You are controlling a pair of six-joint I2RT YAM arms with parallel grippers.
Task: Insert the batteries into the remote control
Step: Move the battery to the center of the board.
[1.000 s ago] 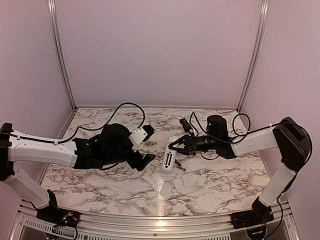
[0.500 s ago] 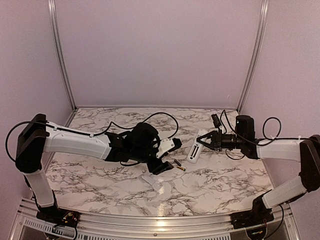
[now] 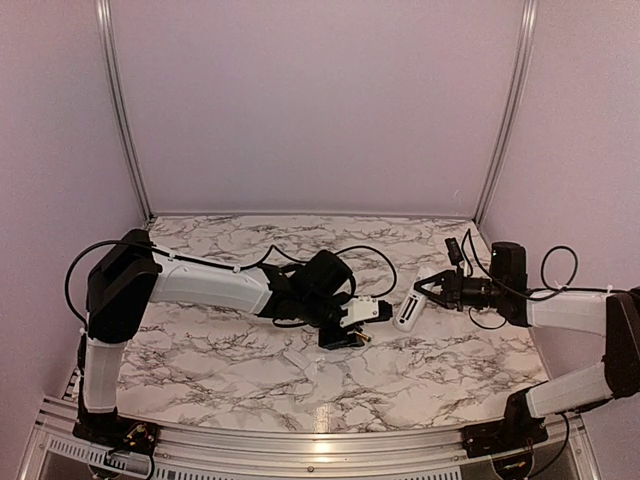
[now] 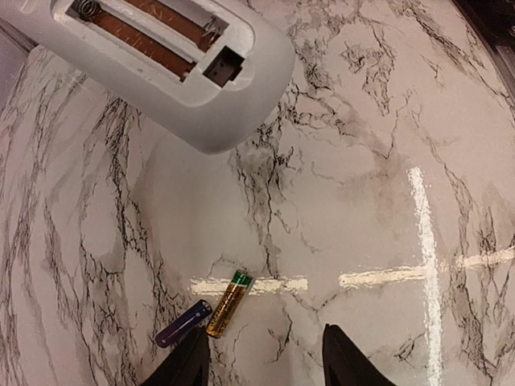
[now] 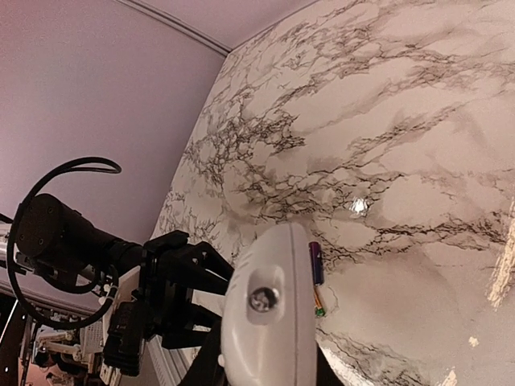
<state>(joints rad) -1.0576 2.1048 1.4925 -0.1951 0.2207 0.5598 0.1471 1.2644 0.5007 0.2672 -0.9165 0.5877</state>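
Note:
The white remote control [image 3: 408,312] is held off the table in my right gripper [image 3: 428,297], which is shut on it. In the left wrist view the remote [image 4: 161,64] shows its open, empty battery bay. Two batteries lie on the marble side by side: a gold one with a green end [image 4: 228,302] and a purple one [image 4: 183,322]. Both also show in the right wrist view, purple [image 5: 315,264] above gold [image 5: 319,301], beside the remote [image 5: 265,322]. My left gripper [image 4: 265,363] is open and empty, low over the table, with its left finger [image 4: 189,362] next to the batteries.
A small white flat piece [image 3: 298,357] lies on the marble table [image 3: 450,360] near the left gripper [image 3: 350,328]. Black cables loop over both arms. Pale walls with metal rails [image 3: 120,110] close in the back and sides.
My left arm has reached to the right, bringing its open gripper down beside the batteries. My right gripper has carried the remote to the right, away from the table's middle.

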